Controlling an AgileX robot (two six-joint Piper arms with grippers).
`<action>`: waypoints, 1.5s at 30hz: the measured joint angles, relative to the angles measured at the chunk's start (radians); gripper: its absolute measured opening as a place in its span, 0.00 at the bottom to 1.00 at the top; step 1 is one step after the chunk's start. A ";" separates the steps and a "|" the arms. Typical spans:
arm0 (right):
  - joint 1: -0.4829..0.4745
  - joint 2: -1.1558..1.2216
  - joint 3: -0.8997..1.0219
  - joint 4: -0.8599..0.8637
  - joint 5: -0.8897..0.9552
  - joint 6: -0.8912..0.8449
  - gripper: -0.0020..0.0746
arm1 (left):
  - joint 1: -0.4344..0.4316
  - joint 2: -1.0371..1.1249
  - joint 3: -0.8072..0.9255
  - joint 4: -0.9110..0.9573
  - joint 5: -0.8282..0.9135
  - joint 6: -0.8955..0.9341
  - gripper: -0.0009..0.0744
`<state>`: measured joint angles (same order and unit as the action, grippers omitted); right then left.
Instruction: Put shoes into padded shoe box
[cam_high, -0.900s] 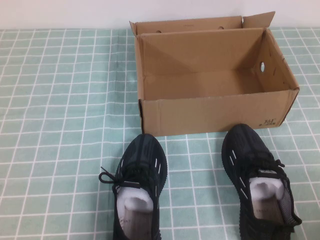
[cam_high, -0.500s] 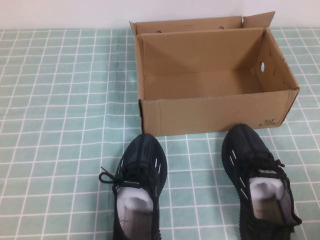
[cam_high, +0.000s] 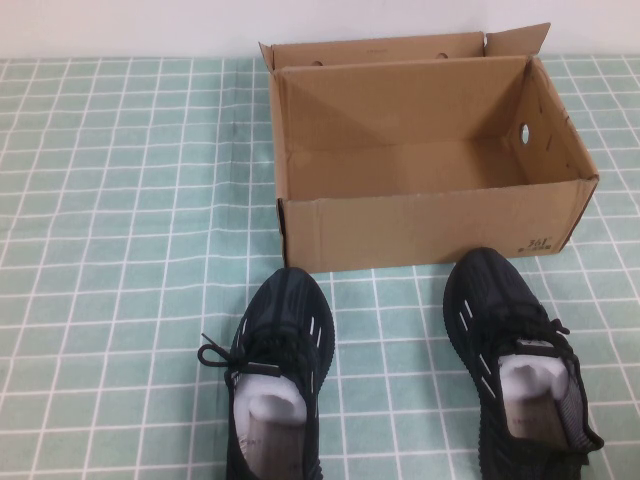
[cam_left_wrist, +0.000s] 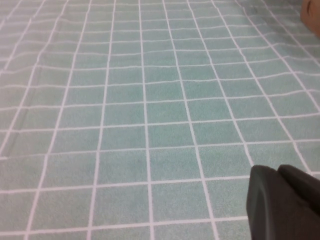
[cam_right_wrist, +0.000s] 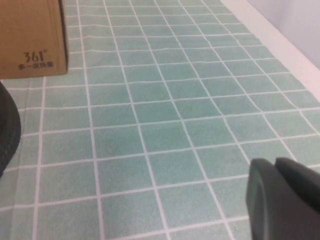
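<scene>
Two black knit sneakers with white dash marks and white paper stuffing stand on the tablecloth, toes toward the box: the left shoe (cam_high: 278, 375) and the right shoe (cam_high: 515, 355). The open brown cardboard shoe box (cam_high: 430, 228) sits just behind them and is empty inside. Neither arm shows in the high view. My left gripper (cam_left_wrist: 277, 174) hovers over bare cloth, fingers together and holding nothing. My right gripper (cam_right_wrist: 274, 166) is also shut and empty. It sits to the right of the box corner with black print (cam_right_wrist: 32, 35) and the right shoe's toe (cam_right_wrist: 7, 131).
A green tablecloth with a white grid (cam_high: 120, 200) covers the table. A pale wall runs along the far edge behind the box. The table's right edge (cam_right_wrist: 280, 37) shows in the right wrist view.
</scene>
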<state>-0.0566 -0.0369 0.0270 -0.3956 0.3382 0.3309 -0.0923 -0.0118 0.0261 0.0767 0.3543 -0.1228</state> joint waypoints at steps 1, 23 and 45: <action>0.000 0.000 0.000 -0.009 0.000 0.000 0.02 | 0.000 0.000 0.000 0.000 0.000 0.014 0.01; 0.000 0.000 0.000 -0.020 -0.338 0.000 0.02 | 0.000 0.000 0.000 0.070 0.000 0.043 0.01; 0.000 0.000 -0.012 0.098 -1.182 0.000 0.02 | 0.000 0.000 0.000 0.070 0.000 0.045 0.01</action>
<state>-0.0566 -0.0369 0.0146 -0.2977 -0.8442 0.3309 -0.0923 -0.0118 0.0261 0.1471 0.3543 -0.0774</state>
